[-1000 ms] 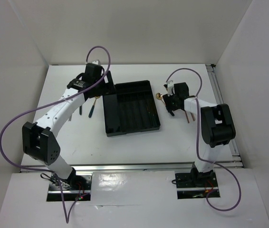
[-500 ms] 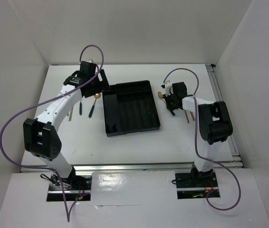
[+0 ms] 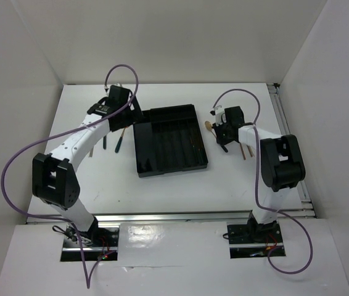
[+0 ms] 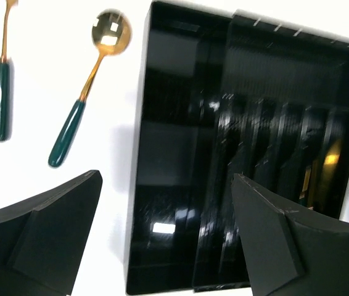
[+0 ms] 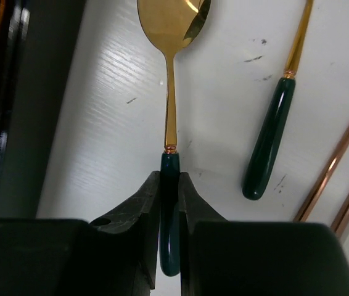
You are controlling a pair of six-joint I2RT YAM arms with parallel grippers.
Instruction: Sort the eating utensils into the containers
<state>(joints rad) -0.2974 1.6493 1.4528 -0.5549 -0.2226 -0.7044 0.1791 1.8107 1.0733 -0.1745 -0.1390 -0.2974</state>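
My right gripper (image 5: 169,180) is shut on the dark green handle of a gold-headed spoon (image 5: 172,74), which lies on the white table just right of the black tray (image 3: 142,161). From above, the right gripper (image 3: 221,131) sits just right of the spoon's bowl (image 3: 209,125). Over the tray's upper left corner hangs my left gripper (image 4: 167,179), open with nothing in it. Two more utensils, a spoon (image 4: 89,83) and another green-handled piece (image 4: 2,92), lie left of the tray (image 4: 139,185). One utensil (image 4: 306,179) rests in a right-hand compartment.
Beside the held spoon lie another green-handled utensil (image 5: 270,140) and copper chopsticks (image 5: 335,169), toward the table's right rail (image 3: 288,142). White walls enclose the table on three sides. The tray's rim stands above the table top.
My right gripper's jaws have closed on the spoon's handle. The left arm has shifted slightly near the tray's upper left corner, jaws still wide.
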